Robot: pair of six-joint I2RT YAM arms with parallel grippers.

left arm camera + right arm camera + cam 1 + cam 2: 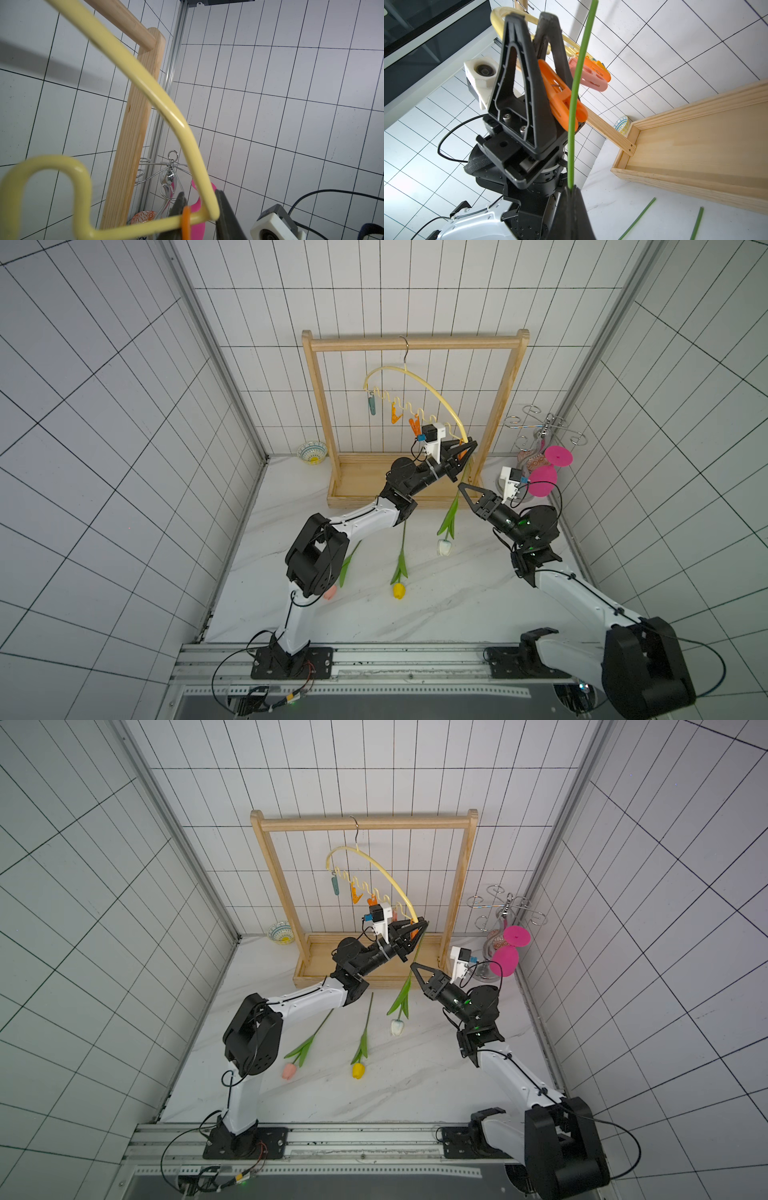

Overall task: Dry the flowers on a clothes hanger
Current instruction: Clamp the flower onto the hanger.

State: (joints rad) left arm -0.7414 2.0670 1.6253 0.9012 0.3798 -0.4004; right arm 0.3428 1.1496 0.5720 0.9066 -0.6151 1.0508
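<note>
Judging the white tulip [444, 547] light, limp, thin-stemmed, best pinched on bare stem clear of the leaves: hangs head-down from the right gripper [461, 487], pressed together on its stem, which runs just beside the orange clothespin [562, 93] squeezed by the left gripper [468, 446] on the clothes hanger [415, 379]; yellow tulip [399, 590], pink tulip [289, 1071] on counter [436, 614]; no legible writing.

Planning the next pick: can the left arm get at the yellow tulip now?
Probably not: the left gripper is shut on an orange clothespin on the hanger. Nothing covers the yellow tulip.
</note>
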